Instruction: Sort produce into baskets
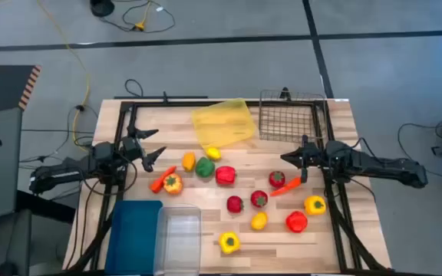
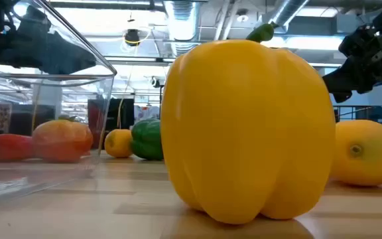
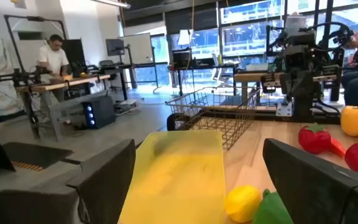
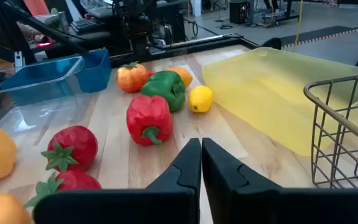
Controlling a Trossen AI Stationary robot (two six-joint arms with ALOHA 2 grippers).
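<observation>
The produce lies loose on the wooden table (image 1: 206, 230): a green pepper (image 1: 205, 167), a red pepper (image 1: 225, 175), a lemon (image 1: 213, 153), tomatoes (image 1: 259, 198), a carrot (image 1: 286, 187) and a yellow pepper (image 1: 229, 243) near the front. The yellow tray (image 1: 222, 123) and wire basket (image 1: 291, 115) stand at the back, the blue bin (image 1: 134, 230) and clear bin (image 1: 177, 234) at the front left. My left gripper (image 1: 153, 147) hovers open at the left, level, facing the yellow tray (image 3: 179, 174). My right gripper (image 4: 201, 168) is shut, above the table right of the red pepper (image 4: 148, 118).
The black frame rails (image 1: 336, 207) run along both table sides. The low view is filled by the yellow pepper (image 2: 247, 129), with a lemon (image 2: 367, 151) beside it. A person (image 3: 53, 56) works at a bench in the room behind.
</observation>
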